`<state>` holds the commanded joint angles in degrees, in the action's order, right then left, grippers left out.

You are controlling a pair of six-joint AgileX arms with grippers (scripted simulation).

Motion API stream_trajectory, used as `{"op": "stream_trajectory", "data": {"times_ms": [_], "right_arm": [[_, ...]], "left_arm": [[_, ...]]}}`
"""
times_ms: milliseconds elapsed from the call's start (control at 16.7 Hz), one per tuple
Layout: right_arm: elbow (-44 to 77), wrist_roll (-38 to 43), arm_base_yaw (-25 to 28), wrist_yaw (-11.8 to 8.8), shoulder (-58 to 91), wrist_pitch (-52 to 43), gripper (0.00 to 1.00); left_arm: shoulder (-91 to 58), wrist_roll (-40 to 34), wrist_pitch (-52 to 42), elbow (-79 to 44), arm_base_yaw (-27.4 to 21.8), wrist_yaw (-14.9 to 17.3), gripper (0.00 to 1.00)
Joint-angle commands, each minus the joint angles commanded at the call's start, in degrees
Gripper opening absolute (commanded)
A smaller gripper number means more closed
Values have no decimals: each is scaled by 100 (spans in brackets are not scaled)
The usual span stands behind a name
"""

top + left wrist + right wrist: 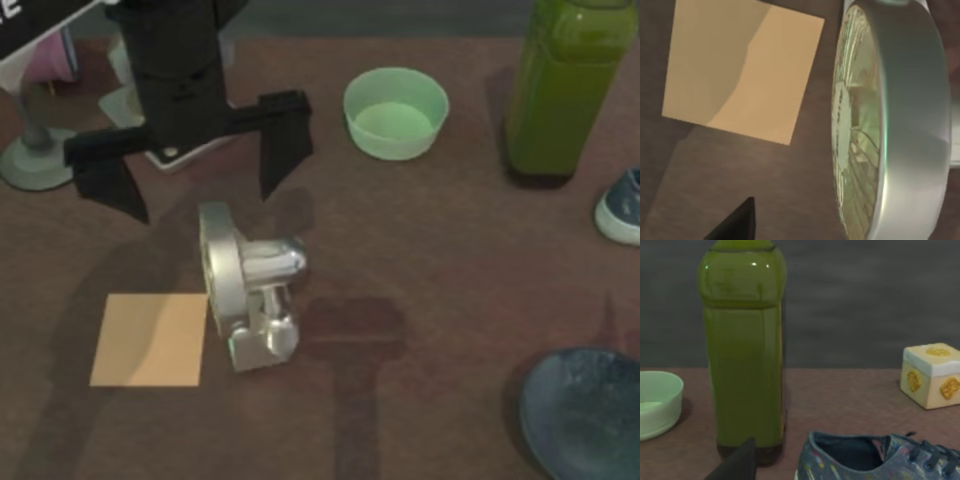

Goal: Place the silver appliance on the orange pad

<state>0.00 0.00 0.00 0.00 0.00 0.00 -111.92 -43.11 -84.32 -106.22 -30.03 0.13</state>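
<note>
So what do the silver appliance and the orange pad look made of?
The silver appliance looks like polished metal: bright highlights and reflections on its disc and barrel. The orange pad looks thin and matte, maybe paper or rubber; it lies flat without any glare.

One silver appliance (250, 290) lies on the bench (440, 270) just below the left hand (195, 180). One orange pad (150, 340), one green bowl (395, 112), one green bottle (565, 85), one shoe (622, 208), one dark plate (585, 410), one cream box with yellow patches (932, 374), one grey stand (35, 160).
</note>
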Motion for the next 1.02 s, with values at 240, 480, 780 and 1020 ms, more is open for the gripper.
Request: {"op": "stream_trajectory", "data": {"times_ms": [240,480,780,1020], "right_arm": [[0,0,0,0,0,0,100],[0,0,0,0,0,0,100],[0,0,0,0,0,0,100],[0,0,0,0,0,0,100]], "left_arm": [[12,6,14,15,29,1,100],[29,20,374,403,18,0,100],[47,11,1118,1164,12,0,100],[47,10,1152,1199,11,0,100]]}}
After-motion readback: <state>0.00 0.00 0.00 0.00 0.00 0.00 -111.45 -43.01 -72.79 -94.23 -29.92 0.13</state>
